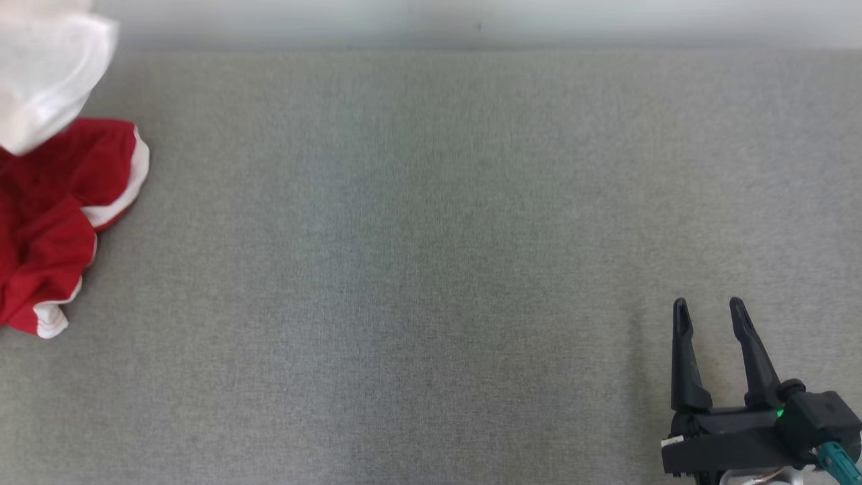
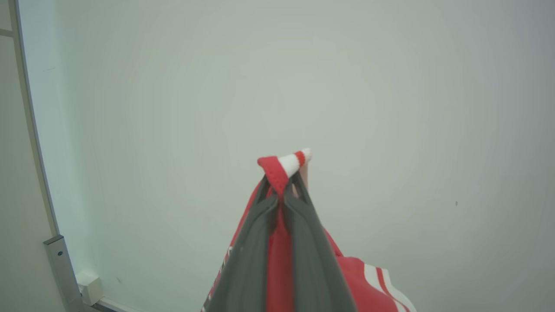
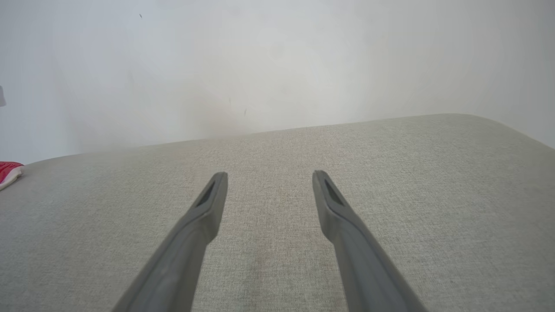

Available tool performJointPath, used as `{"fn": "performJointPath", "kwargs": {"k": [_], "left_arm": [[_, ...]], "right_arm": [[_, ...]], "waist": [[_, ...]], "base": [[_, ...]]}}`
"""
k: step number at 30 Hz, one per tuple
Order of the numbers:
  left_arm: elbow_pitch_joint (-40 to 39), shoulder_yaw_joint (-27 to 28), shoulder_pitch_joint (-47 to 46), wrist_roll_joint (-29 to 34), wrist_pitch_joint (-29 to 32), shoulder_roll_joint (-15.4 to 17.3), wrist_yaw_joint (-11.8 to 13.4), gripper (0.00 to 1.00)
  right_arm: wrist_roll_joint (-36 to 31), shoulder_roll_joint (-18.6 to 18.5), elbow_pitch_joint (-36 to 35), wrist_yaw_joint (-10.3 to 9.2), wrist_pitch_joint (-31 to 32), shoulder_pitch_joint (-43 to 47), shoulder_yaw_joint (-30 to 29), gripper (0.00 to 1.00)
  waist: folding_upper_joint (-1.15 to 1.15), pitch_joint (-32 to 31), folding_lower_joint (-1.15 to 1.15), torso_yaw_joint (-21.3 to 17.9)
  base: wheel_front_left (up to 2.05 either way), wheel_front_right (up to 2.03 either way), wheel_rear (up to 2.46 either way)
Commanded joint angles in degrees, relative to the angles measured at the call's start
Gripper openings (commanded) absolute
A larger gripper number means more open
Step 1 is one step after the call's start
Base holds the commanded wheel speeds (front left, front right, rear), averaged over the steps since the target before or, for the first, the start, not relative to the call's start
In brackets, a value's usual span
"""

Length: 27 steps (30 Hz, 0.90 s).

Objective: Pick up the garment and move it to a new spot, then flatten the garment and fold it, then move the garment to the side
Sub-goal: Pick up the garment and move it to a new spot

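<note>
A grey fabric-covered bench (image 1: 431, 269) runs back to a pale wall (image 1: 471, 20) along its far edge. In the head view, the garment (image 1: 47, 222), red with white trim, lies crumpled at the bench's left side, and its far part is covered by a blurred white shape (image 1: 47, 74) that I cannot identify. The right end effector (image 1: 708, 306) is near the bench's front right corner, fingers spread apart with nothing between them.

In the left wrist view, the left end effector (image 2: 282, 197) is clamped tight on a fold of the garment. A red and white striped edge pokes out past the fingertips, and more red cloth hangs beneath against the wall.

In the right wrist view, the spread fingers are above bare grey fabric, with a scrap of the garment far off to the left.
</note>
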Motion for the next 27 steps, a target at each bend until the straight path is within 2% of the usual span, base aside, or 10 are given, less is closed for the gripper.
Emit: {"fn": "performJointPath", "kwargs": {"k": [1,11,20,27], "left_arm": [[-1.96,-0.85,-1.17,-0.95,0.48,-0.17,-0.04,0.0],[-21.11,-9.89,-3.79,-4.38,7.06,-3.6,-0.05,0.0],[-34.21,-14.54,0.37,-7.09,12.0,-10.32,0.8,0.0],[-40.47,-18.85,6.16,-8.62,13.72,-16.13,2.09,0.0]], "right_arm": [[0.81,0.16,0.33,-0.12,-0.04,0.96,0.14,1.0],[5.38,0.19,2.24,-0.12,-0.03,1.43,1.78,1.0],[7.9,0.18,3.51,-0.12,-0.04,-0.26,4.7,1.0],[9.44,0.19,4.2,-0.12,-0.03,-1.04,5.32,1.0]], "waist": [[0.01,-2.79,0.01,-0.43],[0.01,-5.32,0.01,-5.83],[0.01,-5.04,0.01,-13.1],[0.01,-4.54,0.01,-16.88]], "base": [[0.0,0.0,0.0],[0.0,0.0,0.0],[0.0,0.0,0.0],[0.0,0.0,0.0]]}}
